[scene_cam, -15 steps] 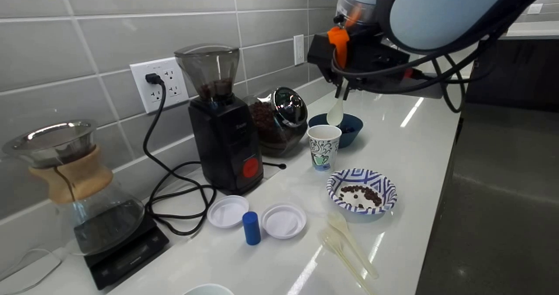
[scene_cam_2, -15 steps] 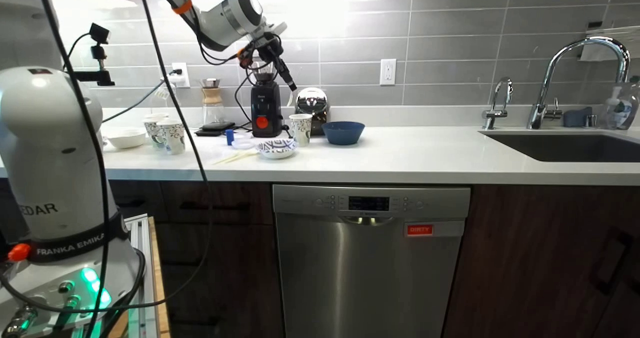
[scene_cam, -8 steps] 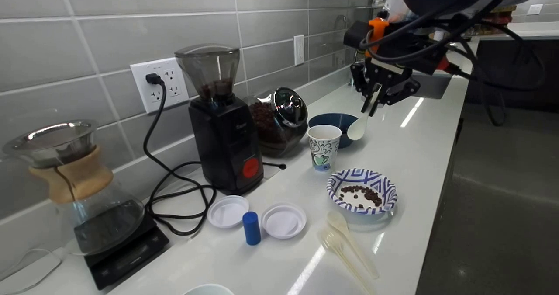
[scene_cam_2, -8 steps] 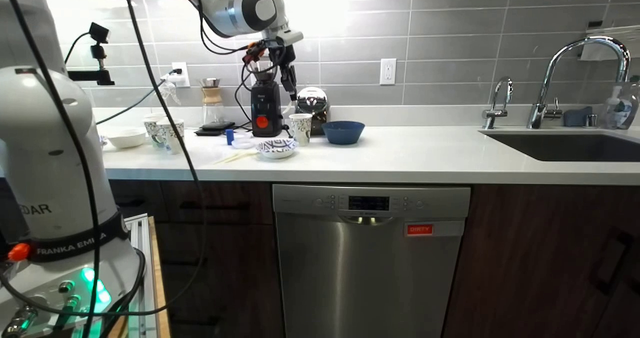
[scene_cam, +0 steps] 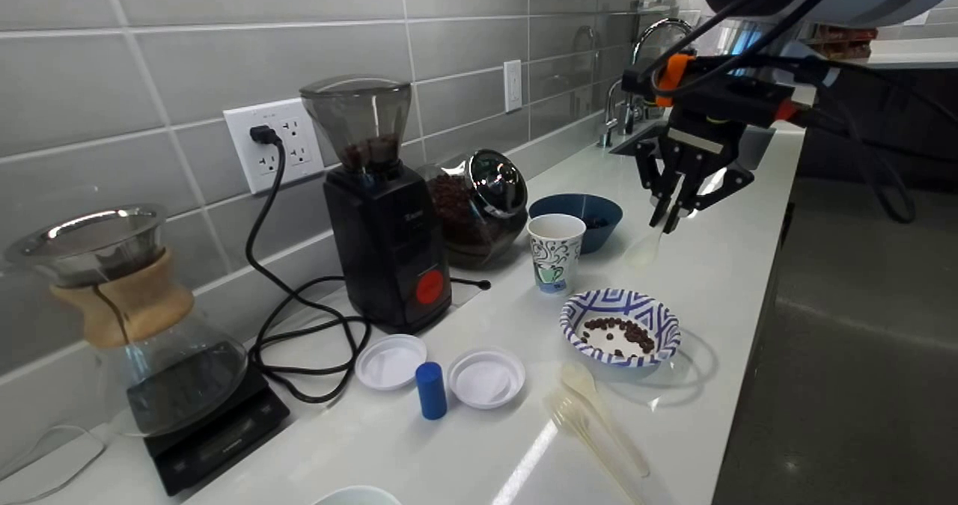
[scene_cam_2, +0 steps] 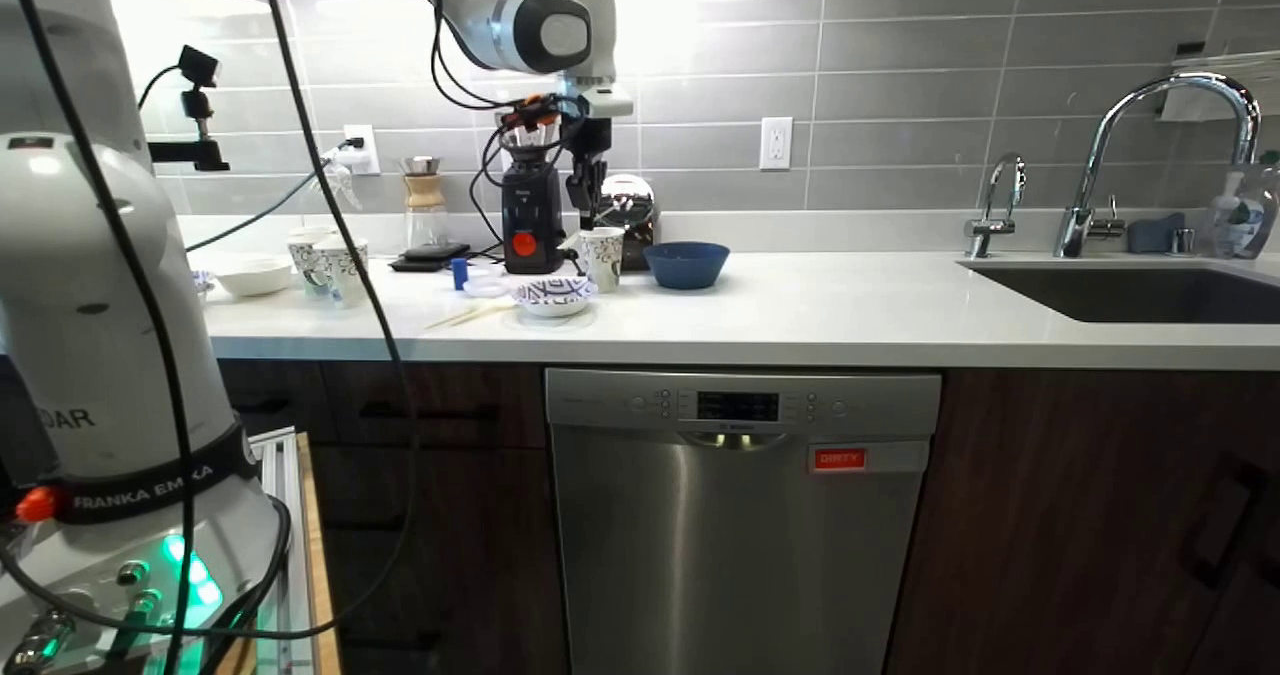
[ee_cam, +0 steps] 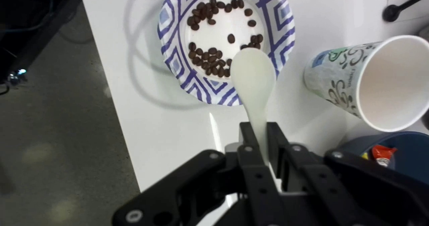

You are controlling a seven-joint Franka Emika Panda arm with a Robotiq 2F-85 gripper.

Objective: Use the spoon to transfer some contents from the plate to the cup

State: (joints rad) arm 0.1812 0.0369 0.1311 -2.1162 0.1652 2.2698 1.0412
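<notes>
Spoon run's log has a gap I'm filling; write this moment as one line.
claw: shut on spoon; beans: in plate; spoon: clear of plate, no beans seen on it; cup: upright, no beans visible inside

Plate [scene_cam_2: 553,307] on worktop [scene_cam_2: 850,305] | cup [scene_cam_2: 602,262] at plate's 2 o'clock | blue bowl [scene_cam_2: 686,271], cup's 3 o'clock | gripper [scene_cam_2: 587,223], plate's 1 o'clock

In an exterior view, beans [scene_cam: 638,335] lie in the plate [scene_cam: 667,327], the cup [scene_cam: 555,256] behind it, the bowl [scene_cam: 602,234] behind that.

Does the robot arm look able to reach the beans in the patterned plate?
Probably yes: the gripper holds the spoon near the plate, and nothing visible blocks the way to the beans.
</notes>
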